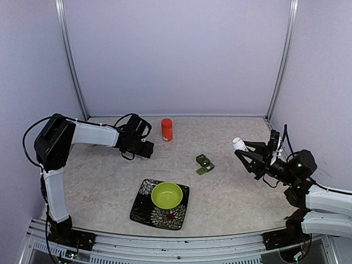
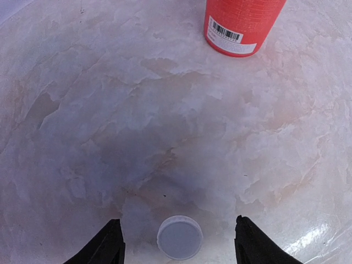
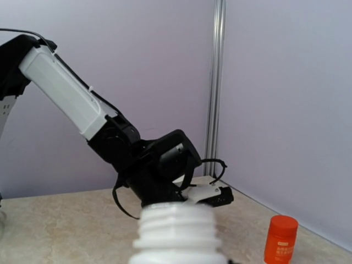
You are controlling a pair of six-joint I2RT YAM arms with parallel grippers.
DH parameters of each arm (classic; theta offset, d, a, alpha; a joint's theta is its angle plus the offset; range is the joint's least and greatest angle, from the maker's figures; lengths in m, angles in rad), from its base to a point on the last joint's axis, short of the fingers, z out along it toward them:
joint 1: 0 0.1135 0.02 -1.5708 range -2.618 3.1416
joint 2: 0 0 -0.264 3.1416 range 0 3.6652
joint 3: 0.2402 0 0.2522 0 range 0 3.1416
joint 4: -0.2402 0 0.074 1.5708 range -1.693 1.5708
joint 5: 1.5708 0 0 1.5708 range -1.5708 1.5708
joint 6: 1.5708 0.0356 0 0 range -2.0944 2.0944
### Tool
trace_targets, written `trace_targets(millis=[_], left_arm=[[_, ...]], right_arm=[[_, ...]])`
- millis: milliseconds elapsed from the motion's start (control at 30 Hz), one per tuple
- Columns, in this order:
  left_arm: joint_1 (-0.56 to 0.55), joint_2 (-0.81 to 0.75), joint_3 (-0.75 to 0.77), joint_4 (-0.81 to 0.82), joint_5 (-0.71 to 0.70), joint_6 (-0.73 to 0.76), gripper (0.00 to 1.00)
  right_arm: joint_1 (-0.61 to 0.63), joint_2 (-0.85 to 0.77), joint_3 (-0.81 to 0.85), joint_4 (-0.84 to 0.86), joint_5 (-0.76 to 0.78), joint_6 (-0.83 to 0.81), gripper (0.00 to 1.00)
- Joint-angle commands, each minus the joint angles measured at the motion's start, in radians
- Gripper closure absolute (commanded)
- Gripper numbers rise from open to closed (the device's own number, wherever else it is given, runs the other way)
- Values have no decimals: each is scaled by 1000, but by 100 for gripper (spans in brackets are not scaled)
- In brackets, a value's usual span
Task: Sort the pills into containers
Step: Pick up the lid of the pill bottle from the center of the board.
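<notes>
The dark green pillbox (image 1: 204,164), the containers, lies on the table right of centre, some lids standing up. No pills show in any view. My left gripper (image 2: 177,220) hangs open low over the table, and a white bottle cap (image 2: 180,237) lies flat between its fingers (image 2: 113,242), touching neither. My right gripper (image 1: 245,151) is shut on a white bottle (image 1: 238,143) held above the table at the right. The bottle's threaded neck (image 3: 176,231) is uncapped, and its inside is hidden.
An orange bottle (image 1: 166,130) stands at the back of the table, just beyond my left gripper (image 1: 147,149). A lime-green bowl (image 1: 166,195) sits on a black patterned plate (image 1: 144,204) near the front. Purple walls close in three sides.
</notes>
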Motion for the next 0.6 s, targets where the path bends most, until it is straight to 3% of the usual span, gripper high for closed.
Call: trace_targets(millis=[0, 567], left_arm=[[13, 13, 8, -6, 17, 12, 35], [27, 40, -12, 1, 61, 5, 49]], right_arm=[[7, 6, 26, -2, -9, -4, 100], [7, 31, 25, -7, -1, -1, 100]])
